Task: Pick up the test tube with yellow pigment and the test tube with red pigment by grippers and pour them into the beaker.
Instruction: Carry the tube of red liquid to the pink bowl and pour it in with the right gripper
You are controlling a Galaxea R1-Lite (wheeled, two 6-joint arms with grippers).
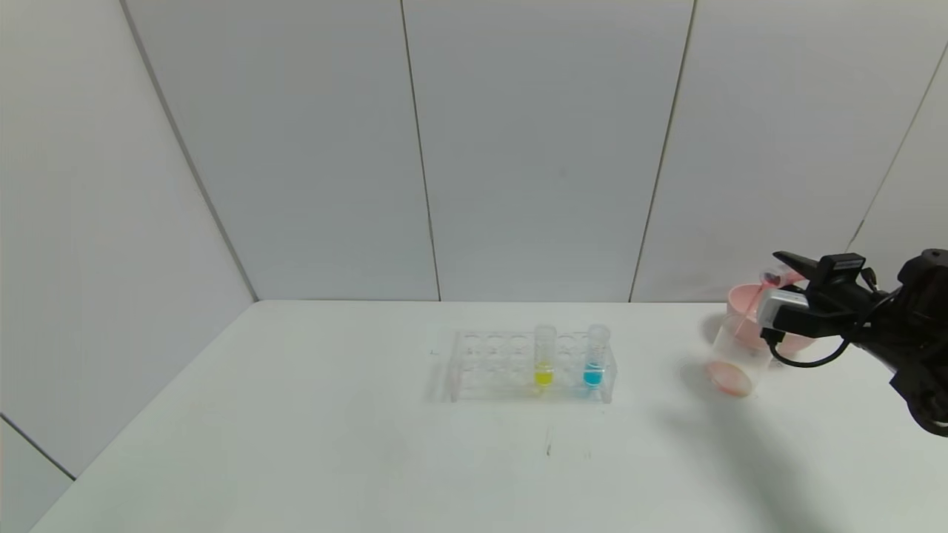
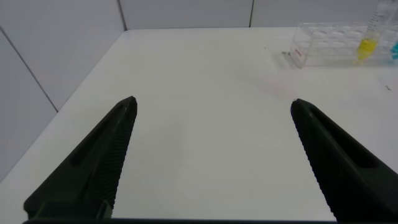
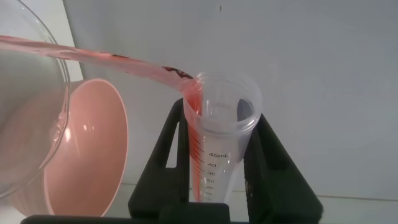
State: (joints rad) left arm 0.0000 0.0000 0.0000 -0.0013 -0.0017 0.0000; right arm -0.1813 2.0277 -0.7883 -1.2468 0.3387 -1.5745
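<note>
My right gripper (image 1: 783, 272) is shut on the test tube with red pigment (image 1: 772, 279), held tilted above the beaker (image 1: 733, 355) at the table's right. In the right wrist view the tube (image 3: 224, 143) sits between the black fingers (image 3: 168, 143), and orange-red liquid (image 3: 93, 59) streams from its mouth into the beaker (image 3: 25, 93). The beaker's bottom holds a little orange-red liquid. The test tube with yellow pigment (image 1: 544, 357) stands upright in the clear rack (image 1: 489, 370); it also shows in the left wrist view (image 2: 368, 43). My left gripper (image 2: 213, 102) is open and empty above bare table, out of the head view.
A tube with blue liquid (image 1: 595, 357) stands in the rack to the right of the yellow one. A pink bowl (image 1: 743, 300) stands just behind the beaker, against the back wall; it also shows in the right wrist view (image 3: 93, 162). Walls close the table's back and left.
</note>
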